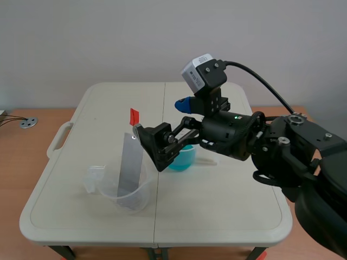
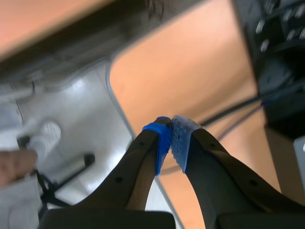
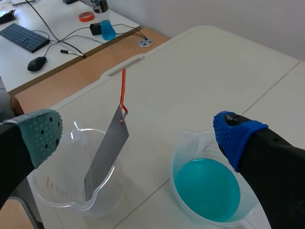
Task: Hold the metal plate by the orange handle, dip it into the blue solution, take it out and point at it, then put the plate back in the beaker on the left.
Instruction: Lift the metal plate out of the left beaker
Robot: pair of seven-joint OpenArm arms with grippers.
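**A:** What sits nearest the right arm's camera?

**B:** The right gripper (image 3: 138, 138). Its 2 fingers are spread wide and grasp nothing. One has a grey-green pad (image 3: 42, 136) and the other a blue pad (image 3: 236, 136).

**A:** And ahead of the fingers?

**B:** 2 beakers stand on the pale table (image 3: 205, 67). Just ahead of the grey-green finger is the clear beaker (image 3: 62, 191). The metal plate (image 3: 107, 152) leans tilted inside it, and its orange handle (image 3: 123, 90) rises above the rim. Just ahead of the blue finger is the second beaker (image 3: 181, 152), which holds the blue solution (image 3: 207, 188). The 2 beakers are near each other but not touching.

**A:** Farther off?

**B:** Past the table there is a keyboard (image 3: 24, 37) and a mouse (image 3: 36, 63).

**A:** And the left gripper?

**B:** The left gripper (image 2: 171, 136) is clenched, pads together, with nothing between them.
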